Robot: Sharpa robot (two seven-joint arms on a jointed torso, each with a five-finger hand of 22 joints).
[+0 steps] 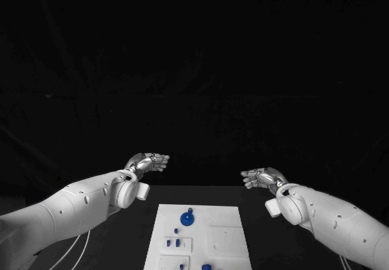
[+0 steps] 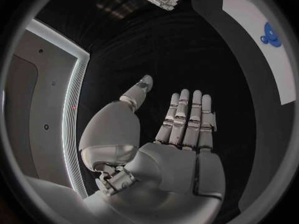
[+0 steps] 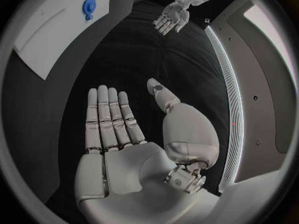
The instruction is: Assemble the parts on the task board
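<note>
We see one white board (image 1: 212, 225) lying on the black table (image 1: 121, 242), between our two arms. On it we count one large round blue part (image 1: 187, 218) near the far end, three small blue pegs (image 1: 173, 243) closer in, and two more blue pieces (image 1: 207, 266) at the near edge. Our left hand (image 1: 146, 163) and right hand (image 1: 261, 178) hover beyond the board's far end, both holding nothing, fingers extended.

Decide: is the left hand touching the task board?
Apart. The head view shows the left hand raised beyond the task board, black table between them.
</note>
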